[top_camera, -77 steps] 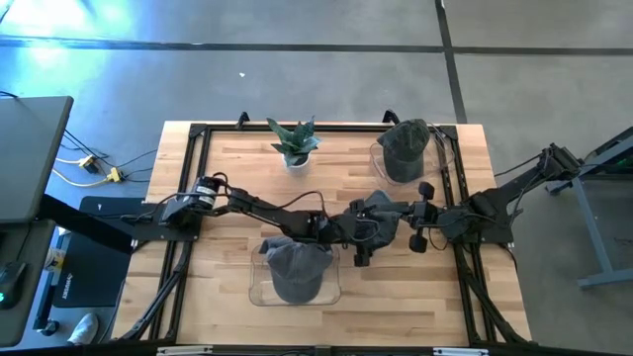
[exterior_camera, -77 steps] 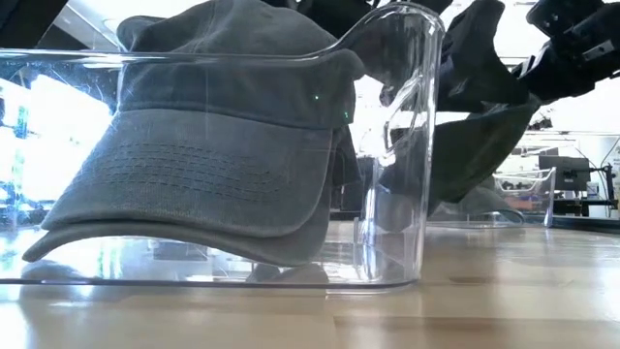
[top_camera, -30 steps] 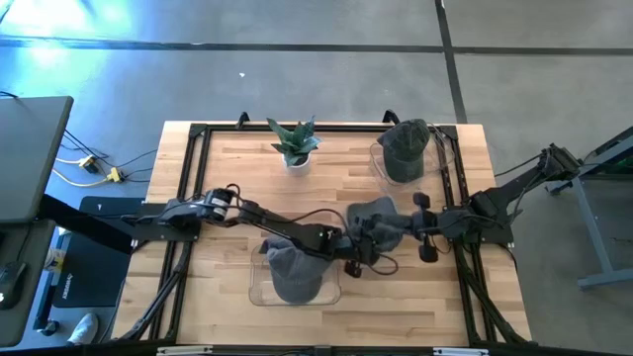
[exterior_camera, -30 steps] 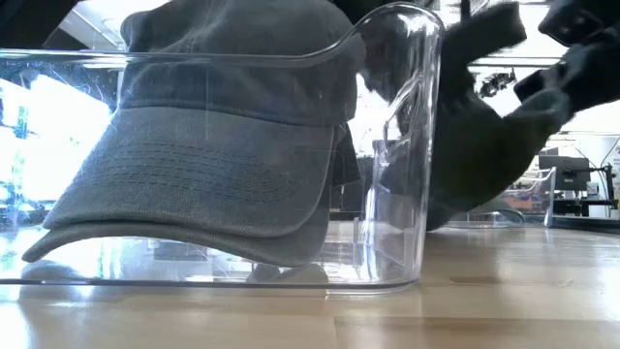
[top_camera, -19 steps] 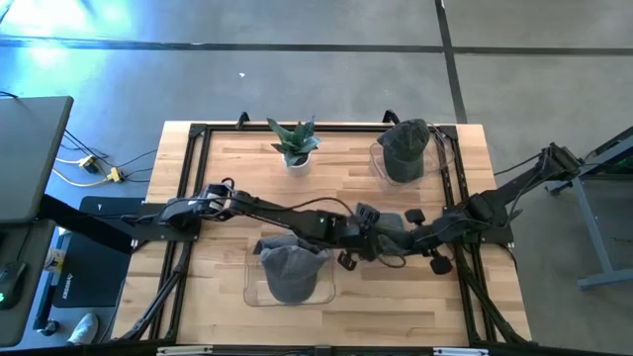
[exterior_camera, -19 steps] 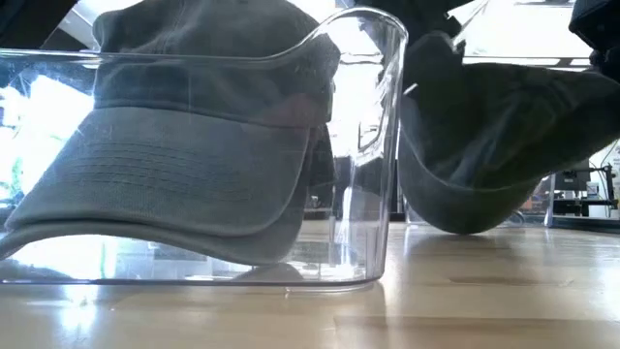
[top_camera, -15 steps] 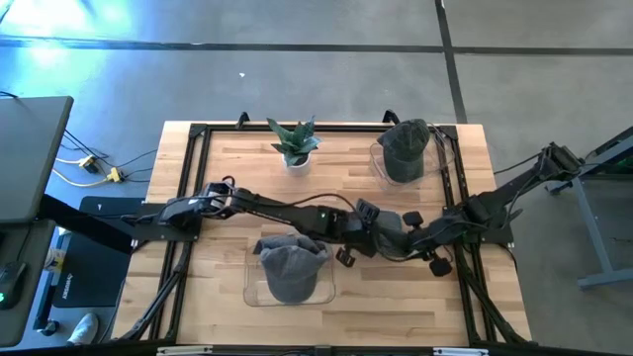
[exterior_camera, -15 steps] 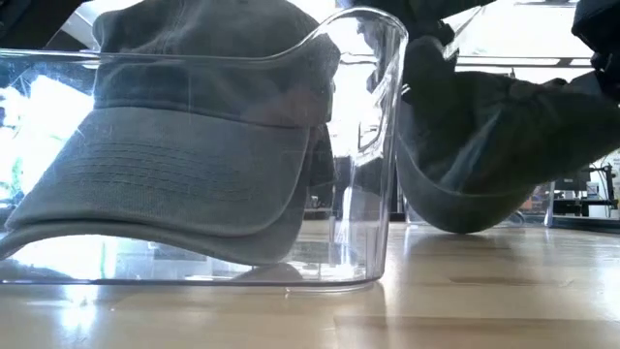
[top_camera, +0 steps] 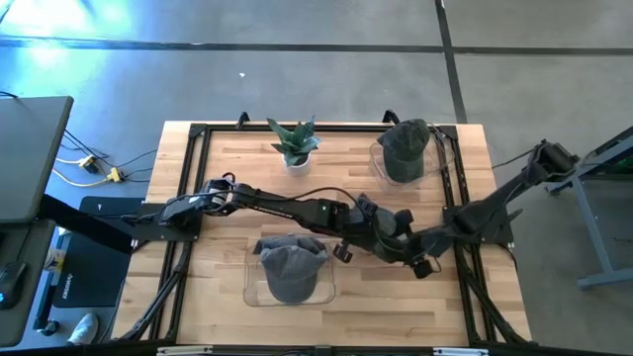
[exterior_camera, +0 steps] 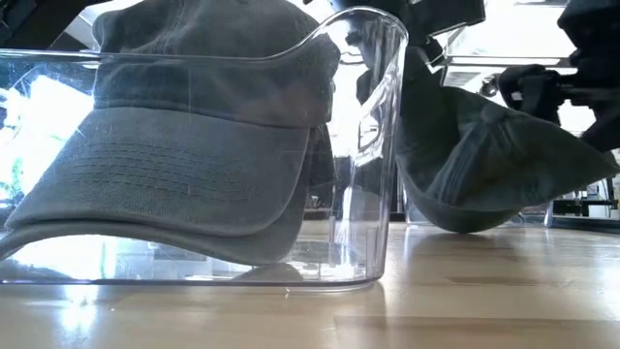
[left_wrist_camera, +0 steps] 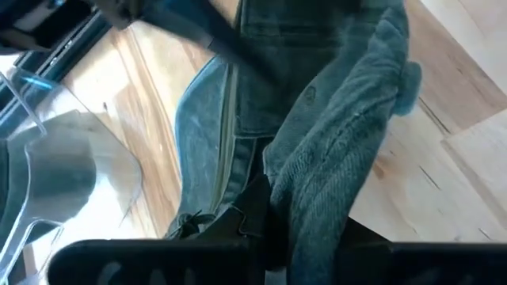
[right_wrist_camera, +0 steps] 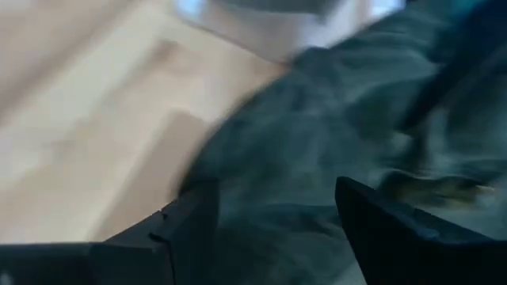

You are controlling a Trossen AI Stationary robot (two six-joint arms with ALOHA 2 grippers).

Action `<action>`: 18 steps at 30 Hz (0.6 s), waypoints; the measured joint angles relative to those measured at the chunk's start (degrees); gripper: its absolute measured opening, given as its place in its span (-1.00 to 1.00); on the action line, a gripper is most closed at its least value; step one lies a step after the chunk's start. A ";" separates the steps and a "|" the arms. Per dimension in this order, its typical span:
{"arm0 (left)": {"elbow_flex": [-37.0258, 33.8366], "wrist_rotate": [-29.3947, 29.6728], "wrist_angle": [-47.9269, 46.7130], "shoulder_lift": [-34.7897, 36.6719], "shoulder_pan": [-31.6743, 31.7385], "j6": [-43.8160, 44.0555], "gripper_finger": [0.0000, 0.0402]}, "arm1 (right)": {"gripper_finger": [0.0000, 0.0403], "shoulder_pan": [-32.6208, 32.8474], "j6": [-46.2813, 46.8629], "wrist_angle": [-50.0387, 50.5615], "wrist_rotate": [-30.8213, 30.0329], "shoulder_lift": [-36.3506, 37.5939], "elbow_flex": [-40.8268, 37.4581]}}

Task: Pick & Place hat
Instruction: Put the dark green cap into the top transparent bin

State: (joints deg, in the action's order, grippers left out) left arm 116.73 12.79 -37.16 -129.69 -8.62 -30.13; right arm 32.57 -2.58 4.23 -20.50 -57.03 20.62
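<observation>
On wooden table (top_camera: 227,163), potted plant (top_camera: 294,141), grey concrete floor (top_camera: 297,59)

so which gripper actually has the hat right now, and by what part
The left gripper is shut on the hat's bunched fabric edge; the right gripper is open beside it, holding nothing.
</observation>
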 joint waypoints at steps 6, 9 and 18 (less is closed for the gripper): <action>0.02 2.22 -2.01 1.47 0.00 2.74 -0.86 | 0.23 3.97 6.66 -11.29 -10.68 -8.57 0.02; 0.13 5.13 -2.28 1.55 0.00 3.73 -0.86 | 0.23 4.94 7.83 -16.93 -10.35 -13.31 0.02; 0.00 7.86 -4.89 1.38 0.04 5.03 -0.86 | 0.23 5.45 12.91 -11.47 -10.26 -12.48 2.55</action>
State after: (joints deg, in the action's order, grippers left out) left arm 116.73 20.64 -42.05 -128.31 -8.58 -25.10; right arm 38.02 10.32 -7.24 -30.76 -69.51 23.17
